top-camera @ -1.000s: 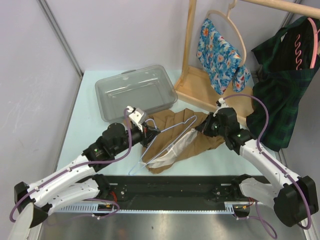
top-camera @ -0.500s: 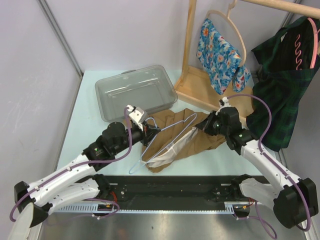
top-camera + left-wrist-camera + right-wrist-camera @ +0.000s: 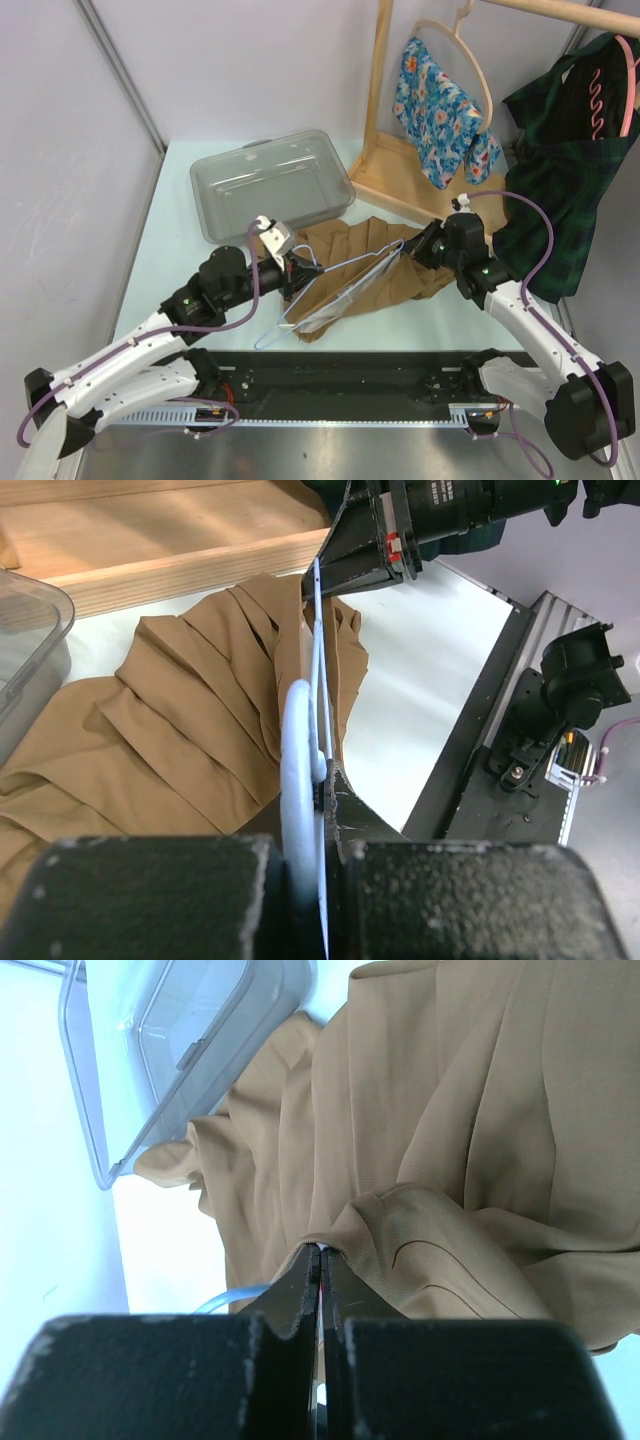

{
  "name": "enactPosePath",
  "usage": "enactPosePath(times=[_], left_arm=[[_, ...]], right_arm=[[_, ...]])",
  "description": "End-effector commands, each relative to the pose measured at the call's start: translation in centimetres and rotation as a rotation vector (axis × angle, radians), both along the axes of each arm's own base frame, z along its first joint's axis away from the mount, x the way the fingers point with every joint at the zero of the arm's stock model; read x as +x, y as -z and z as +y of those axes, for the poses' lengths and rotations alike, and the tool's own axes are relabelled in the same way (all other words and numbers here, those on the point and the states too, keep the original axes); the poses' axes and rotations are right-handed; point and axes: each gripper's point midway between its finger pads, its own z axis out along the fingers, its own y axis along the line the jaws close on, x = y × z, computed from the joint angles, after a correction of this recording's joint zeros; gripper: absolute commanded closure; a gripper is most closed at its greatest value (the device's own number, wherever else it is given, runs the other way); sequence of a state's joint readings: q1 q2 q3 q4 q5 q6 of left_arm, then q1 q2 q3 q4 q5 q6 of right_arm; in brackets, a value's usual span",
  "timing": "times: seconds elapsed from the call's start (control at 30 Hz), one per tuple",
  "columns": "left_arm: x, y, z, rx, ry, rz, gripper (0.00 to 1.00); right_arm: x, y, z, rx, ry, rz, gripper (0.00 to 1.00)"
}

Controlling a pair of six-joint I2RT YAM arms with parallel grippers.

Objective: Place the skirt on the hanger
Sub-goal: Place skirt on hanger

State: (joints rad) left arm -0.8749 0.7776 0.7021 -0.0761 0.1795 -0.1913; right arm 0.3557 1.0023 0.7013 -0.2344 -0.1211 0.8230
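The pale bench (image 3: 170, 230) has a tan skirt (image 3: 335, 240) lying in the middle, just near and right of a clear tub (image 3: 270, 185). A thin hanger (image 3: 296, 740) lies over the skirt. The left gripper (image 3: 292, 263) is closed tight on the hanger's hook. The right gripper (image 3: 416, 249) pinches the skirt's edge at the hanger's right end.
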Motion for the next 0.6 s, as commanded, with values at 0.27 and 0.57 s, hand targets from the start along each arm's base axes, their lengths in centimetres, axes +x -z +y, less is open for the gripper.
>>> enactPosePath(times=[0.27, 0.57], left_arm=[[-0.7, 3.2, -0.8, 0.123, 0.087, 0.036, 1.0], [0.0, 3.8, -1.1, 0.129, 0.059, 0.055, 1.0]], right_arm=[[1.9, -3.6, -0.6, 0.068, 0.069, -0.108, 1.0], [2.2, -3.6, -0.6, 0.08, 0.075, -0.105, 1.0]])
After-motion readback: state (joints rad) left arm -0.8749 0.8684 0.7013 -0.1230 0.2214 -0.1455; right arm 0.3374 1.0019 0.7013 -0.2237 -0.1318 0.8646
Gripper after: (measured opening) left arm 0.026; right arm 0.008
